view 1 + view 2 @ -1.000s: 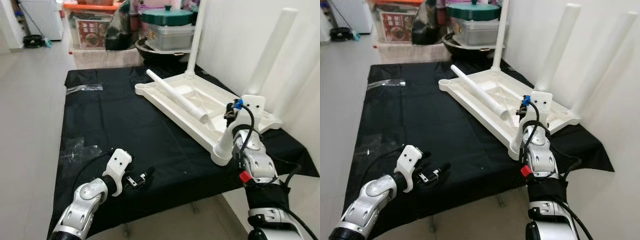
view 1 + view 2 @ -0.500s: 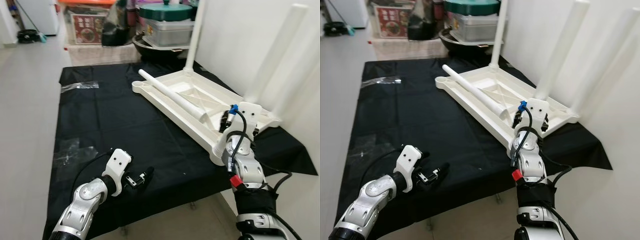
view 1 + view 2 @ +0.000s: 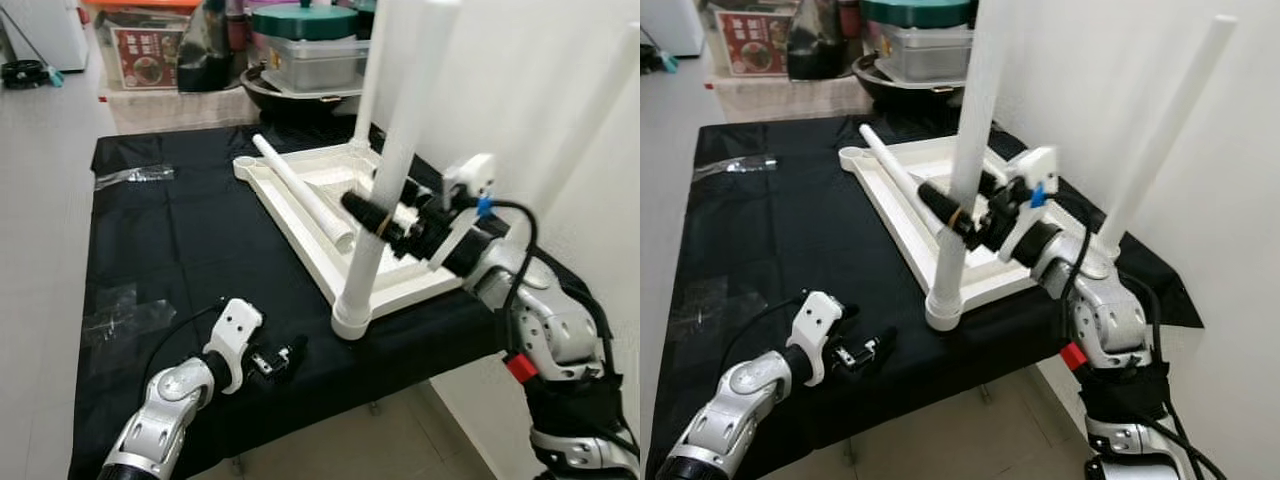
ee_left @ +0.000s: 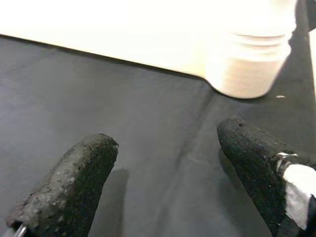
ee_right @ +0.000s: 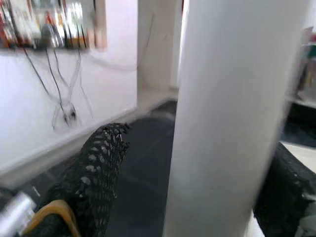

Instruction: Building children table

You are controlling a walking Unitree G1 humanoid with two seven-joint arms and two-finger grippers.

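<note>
An upturned white children's table (image 3: 290, 215) lies on a black cloth (image 3: 180, 240). A white leg (image 3: 400, 130) stands in its near corner socket (image 3: 352, 318). My right gripper (image 3: 378, 222) reaches in from the right, one finger on each side of that leg. In the right wrist view the leg (image 5: 232, 123) sits between the fingers (image 5: 101, 168), with a gap beside one of them. A loose leg (image 3: 300, 188) lies across the tabletop's underside. My left gripper (image 3: 282, 357) rests open on the cloth with nothing between its fingers (image 4: 74, 182), short of the socket (image 4: 249, 69).
Two more legs stand upright, one at the back corner (image 3: 368, 90) and one at the right corner (image 3: 1165, 130). A white wall (image 3: 520, 90) runs close along the right. Clear plastic wrappers (image 3: 135, 175) lie on the cloth. Storage boxes and a pot (image 3: 305, 50) crowd a cloth-covered stand behind.
The camera has swung round, shifting the whole scene. My right arm has moved from below the near leg out to the right of it. The left arm has stayed put.
</note>
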